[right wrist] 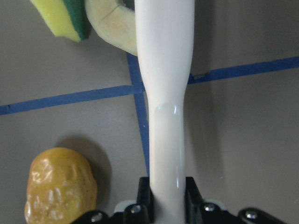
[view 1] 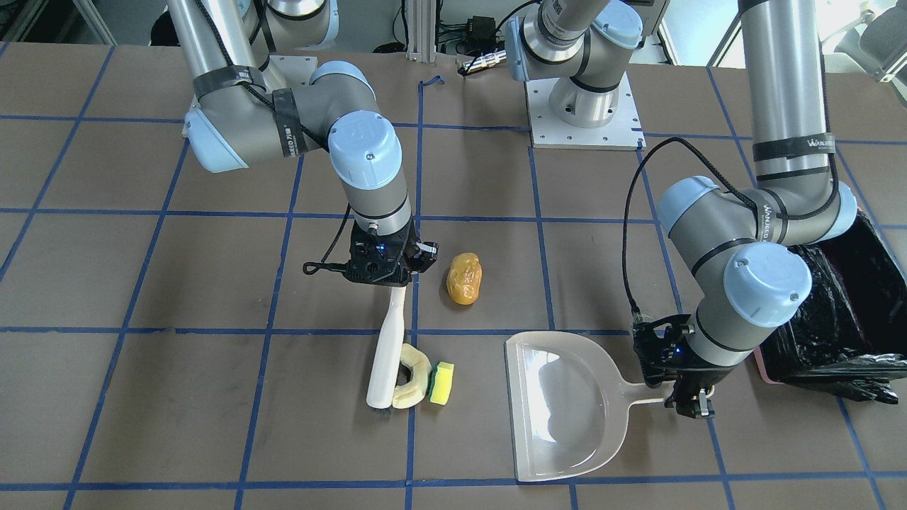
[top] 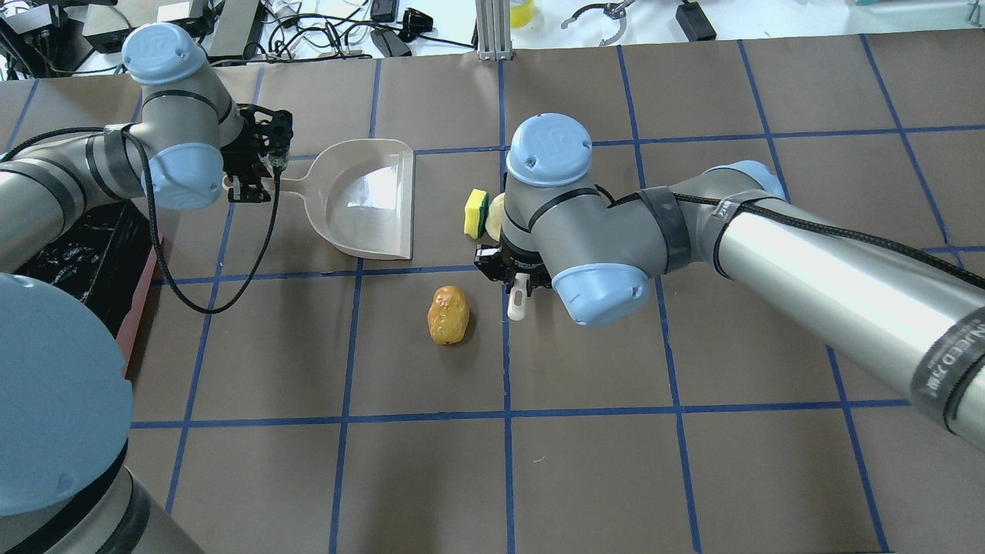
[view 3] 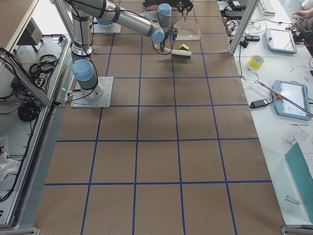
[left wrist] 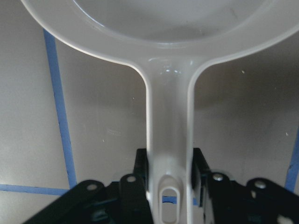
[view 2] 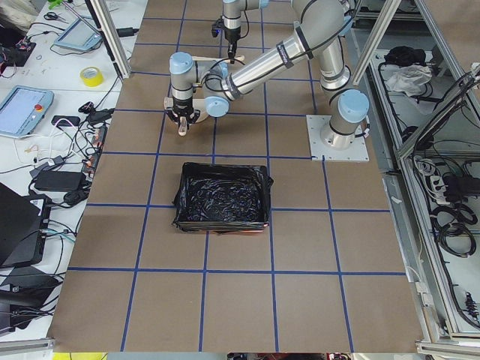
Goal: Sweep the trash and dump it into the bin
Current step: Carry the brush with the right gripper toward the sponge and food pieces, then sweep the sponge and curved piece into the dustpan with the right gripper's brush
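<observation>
Bin: pinkish rectangular box lined with black bag point(view 2: 217, 223), on table point(view 1: 212, 411) beside my left arm.
Dustpan: pale grey plastic dustpan point(view 1: 560, 404), left pincer point(left wrist: 169, 173) clamped on handle.
Brush: white plastic brush point(view 1: 386, 347), right pincer point(right wrist: 167, 193) clamped on it, just beside pale curved scrap point(view 1: 423, 368).

The brown table point(view 1: 142, 248) is gridded in blue; the brush point(view 1: 386, 347) is coloured white, the bin point(view 2: 222, 223) lined black.

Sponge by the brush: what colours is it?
The sponge is yellow with a dark green layer, clearest in the right wrist view.
</observation>
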`<action>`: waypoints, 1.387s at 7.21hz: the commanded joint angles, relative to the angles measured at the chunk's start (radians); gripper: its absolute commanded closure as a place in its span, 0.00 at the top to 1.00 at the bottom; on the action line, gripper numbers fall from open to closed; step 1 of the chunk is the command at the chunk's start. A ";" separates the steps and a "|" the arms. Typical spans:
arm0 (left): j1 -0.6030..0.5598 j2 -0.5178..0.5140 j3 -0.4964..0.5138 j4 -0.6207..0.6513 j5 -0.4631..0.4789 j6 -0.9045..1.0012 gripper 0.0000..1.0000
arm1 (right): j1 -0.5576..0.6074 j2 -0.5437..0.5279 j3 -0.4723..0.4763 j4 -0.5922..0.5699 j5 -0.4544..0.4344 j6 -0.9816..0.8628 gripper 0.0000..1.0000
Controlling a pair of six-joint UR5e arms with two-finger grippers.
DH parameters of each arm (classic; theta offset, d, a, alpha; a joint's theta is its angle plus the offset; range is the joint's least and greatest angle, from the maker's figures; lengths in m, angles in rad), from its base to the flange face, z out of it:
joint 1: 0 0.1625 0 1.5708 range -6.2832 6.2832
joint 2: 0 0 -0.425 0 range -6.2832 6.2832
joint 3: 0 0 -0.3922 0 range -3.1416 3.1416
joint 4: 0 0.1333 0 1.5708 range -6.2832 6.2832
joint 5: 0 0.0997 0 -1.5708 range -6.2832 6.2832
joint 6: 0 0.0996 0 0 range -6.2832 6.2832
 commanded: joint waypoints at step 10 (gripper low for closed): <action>-0.002 0.006 0.000 -0.001 0.000 0.000 0.00 | 0.172 0.231 -0.271 -0.127 0.114 0.208 0.00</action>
